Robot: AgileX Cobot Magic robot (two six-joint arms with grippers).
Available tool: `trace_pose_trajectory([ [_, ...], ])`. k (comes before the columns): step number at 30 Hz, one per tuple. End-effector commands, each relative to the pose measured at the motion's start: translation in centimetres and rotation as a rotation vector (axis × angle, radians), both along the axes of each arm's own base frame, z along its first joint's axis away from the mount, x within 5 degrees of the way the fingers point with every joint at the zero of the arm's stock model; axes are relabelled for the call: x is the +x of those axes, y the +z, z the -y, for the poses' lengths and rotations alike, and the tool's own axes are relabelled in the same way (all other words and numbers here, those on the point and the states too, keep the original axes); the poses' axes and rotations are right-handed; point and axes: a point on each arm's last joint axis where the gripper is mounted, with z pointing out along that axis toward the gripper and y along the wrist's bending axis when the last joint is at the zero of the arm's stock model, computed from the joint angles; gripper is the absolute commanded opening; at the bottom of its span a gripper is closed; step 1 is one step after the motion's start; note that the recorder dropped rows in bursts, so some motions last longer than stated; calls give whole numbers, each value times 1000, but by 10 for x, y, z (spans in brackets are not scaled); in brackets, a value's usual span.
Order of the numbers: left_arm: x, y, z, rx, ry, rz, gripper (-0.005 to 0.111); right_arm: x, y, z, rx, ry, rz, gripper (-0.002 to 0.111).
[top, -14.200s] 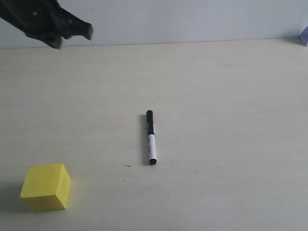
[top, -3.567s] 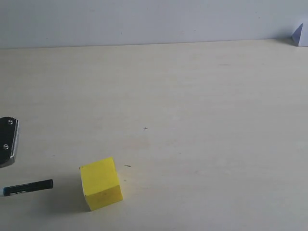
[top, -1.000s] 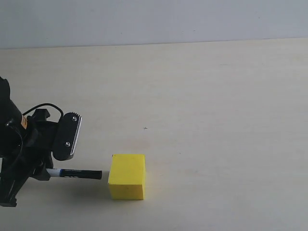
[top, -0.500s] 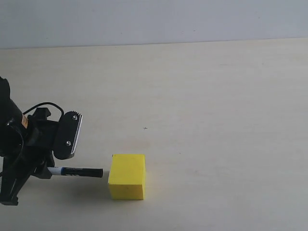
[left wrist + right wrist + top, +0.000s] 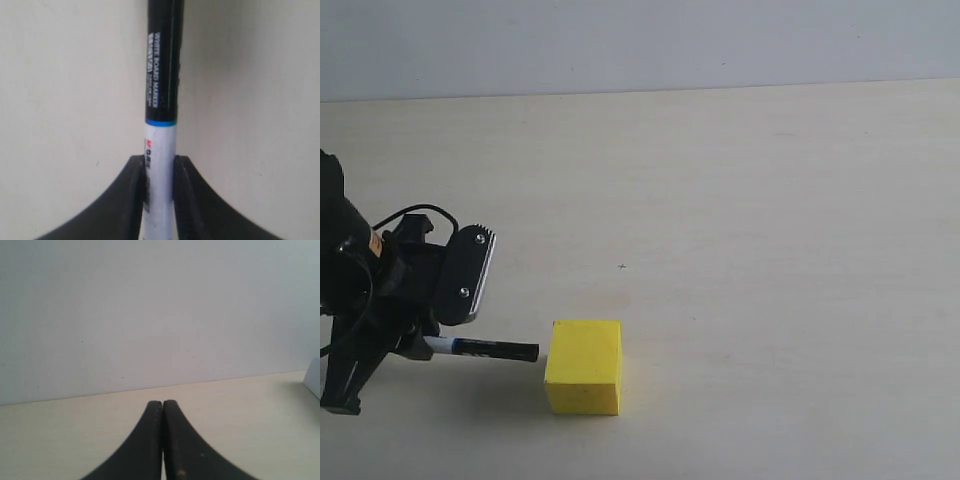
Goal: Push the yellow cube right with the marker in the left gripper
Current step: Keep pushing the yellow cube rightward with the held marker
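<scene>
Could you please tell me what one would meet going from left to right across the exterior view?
left gripper → marker, sticking out of the gripper toward the right → yellow cube

From my console the exterior view is bright and evenly lit, with soft diffuse light on the pale beige matte surface [image 5: 770, 220]. The plain bright yellow matte cube [image 5: 584, 365] shows a lighter top than front face. Its soft-edged shadow spreads toward eight o'clock, so I read the light as coming from above and the two o'clock side. That shadow runs under the slim black-capped white marker [image 5: 485, 349]. I see slight grain throughout. The left wrist view is dimmer. There the cap print is legible, a broad blurred shadow lies beside the marker, and the left jaws are out of focus. In the right wrist view the right jaws are soft black blurs against the pale beige table top.
</scene>
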Motion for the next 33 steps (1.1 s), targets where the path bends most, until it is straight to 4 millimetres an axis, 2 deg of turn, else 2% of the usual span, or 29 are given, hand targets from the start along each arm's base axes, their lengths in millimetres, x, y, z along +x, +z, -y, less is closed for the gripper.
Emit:
trace_pose_trajectory([
  [1, 5, 0, 3, 0, 4, -18, 0, 0, -1, 0, -13, -8, 7, 0],
  [6, 6, -8, 4, 26, -20, -63, 0, 0, -1, 0, -13, -8, 7, 0],
  [10, 8, -6, 6, 9, -11, -65, 0, 0, -1, 0, -9, -7, 7, 0],
  [12, 7, -3, 11, -28, 2, -90, 0, 0, -1, 0, -9, -7, 7, 0],
  [15, -4, 4, 36, -97, -96, -136, 0, 0, -1, 0, -9, -7, 7, 0],
  [17, -6, 5, 42, -100, -113, -130, 0, 0, -1, 0, -9, -7, 7, 0],
  [19, 0, 5, 33, -77, -65, -122, 0, 0, -1, 0, -11, -8, 7, 0],
  [22, -2, 4, 12, 74, 20, -193, 0, 0, -1, 0, -13, -8, 7, 0],
  [28, -10, 4, 29, 60, 36, -177, 0, 0, -1, 0, -13, -8, 7, 0],
  [33, -11, 4, 30, 56, 76, -174, 0, 0, -1, 0, -13, -8, 7, 0],
])
